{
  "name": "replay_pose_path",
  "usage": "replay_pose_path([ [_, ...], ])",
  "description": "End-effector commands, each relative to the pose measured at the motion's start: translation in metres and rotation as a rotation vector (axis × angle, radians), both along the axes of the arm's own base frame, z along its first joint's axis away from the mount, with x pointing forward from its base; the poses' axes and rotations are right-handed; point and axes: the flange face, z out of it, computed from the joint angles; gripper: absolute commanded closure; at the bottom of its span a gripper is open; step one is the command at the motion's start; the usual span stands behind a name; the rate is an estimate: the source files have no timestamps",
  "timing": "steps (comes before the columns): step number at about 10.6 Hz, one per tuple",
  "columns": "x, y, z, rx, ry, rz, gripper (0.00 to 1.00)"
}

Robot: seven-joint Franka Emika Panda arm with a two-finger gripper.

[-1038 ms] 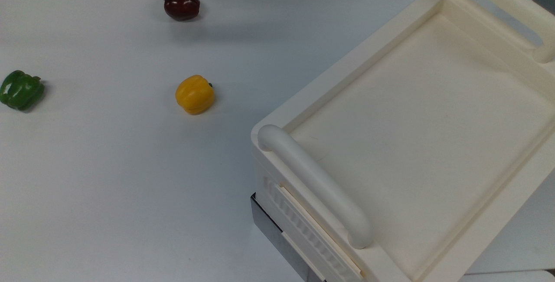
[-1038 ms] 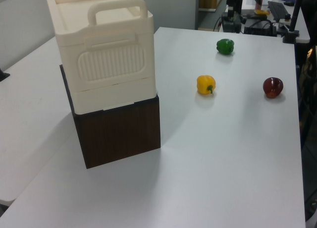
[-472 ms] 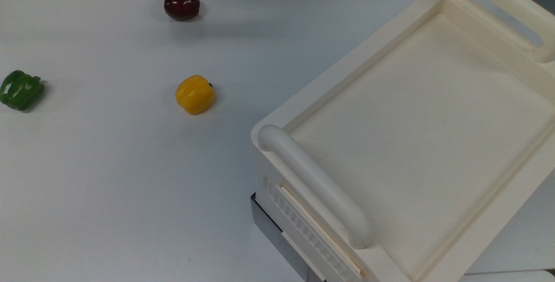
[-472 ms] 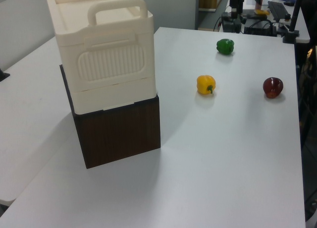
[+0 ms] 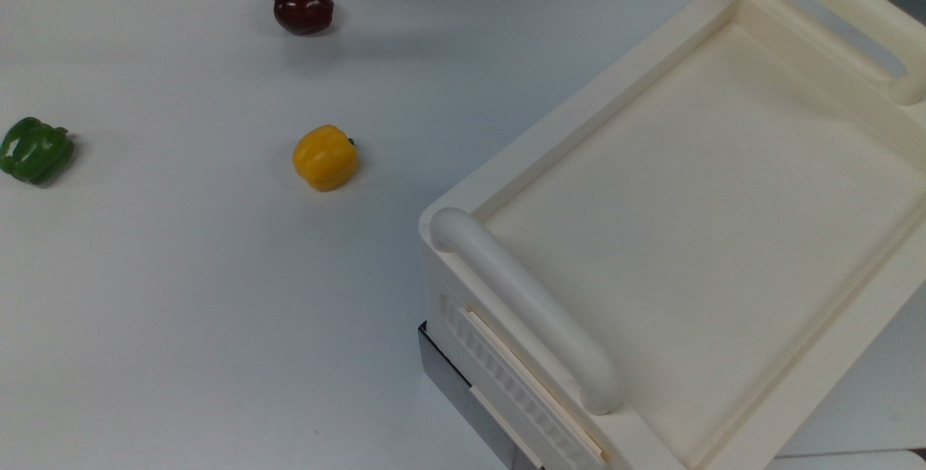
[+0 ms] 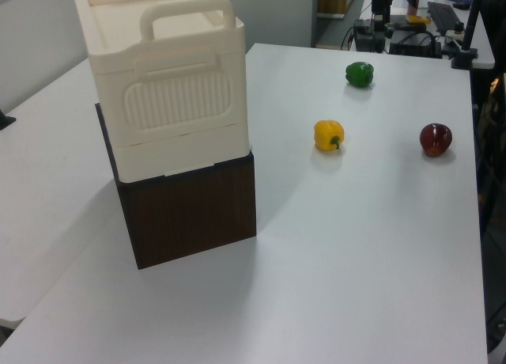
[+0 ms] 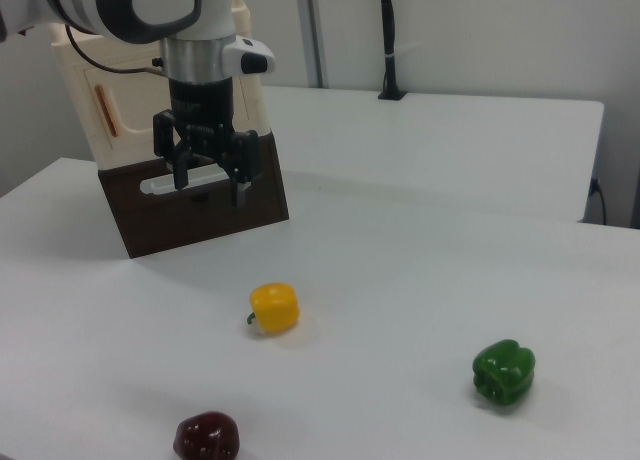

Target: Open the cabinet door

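The cream cabinet (image 7: 80, 90) stands on a dark brown base (image 7: 200, 215) at the right view's upper left. Its door (image 7: 128, 115) faces the camera there, a flat cream panel with a slim copper strip handle (image 7: 105, 111) near its left edge; the arm covers much of the panel. My gripper (image 7: 210, 178) hangs in front of the door's lower part, pointing down, open, with nothing between its black fingers (image 7: 181, 168). The top view looks down on the cabinet's recessed top (image 5: 694, 188), and the left view has its ribbed side (image 6: 170, 103).
On the white table (image 7: 400, 310) lie a yellow pepper (image 7: 274, 308), a green pepper (image 7: 503, 374) and a dark red apple (image 7: 206, 436), all apart from the cabinet. Thick tube handles (image 5: 528, 311) arch over the cabinet's top.
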Motion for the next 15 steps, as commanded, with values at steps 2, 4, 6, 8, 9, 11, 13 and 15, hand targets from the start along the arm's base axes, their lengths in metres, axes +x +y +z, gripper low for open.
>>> replay_pose_path([
  [2, -0.006, 0.009, 0.005, 0.007, 0.008, 0.033, 0.11],
  [4, -0.005, 0.007, 0.003, 0.007, 0.007, 0.031, 0.16],
  [6, -0.005, 0.01, 0.002, 0.008, 0.011, 0.038, 0.2],
  [8, -0.005, 0.011, 0.002, 0.008, 0.014, 0.038, 0.22],
  [9, -0.005, 0.012, 0.001, 0.009, 0.016, 0.042, 0.26],
  [11, -0.003, 0.013, 0.001, 0.01, 0.009, 0.043, 0.26],
  [13, 0.002, 0.019, -0.005, 0.051, 0.006, 0.05, 0.27],
  [15, 0.014, 0.054, -0.018, 0.083, 0.014, 0.13, 0.29],
])
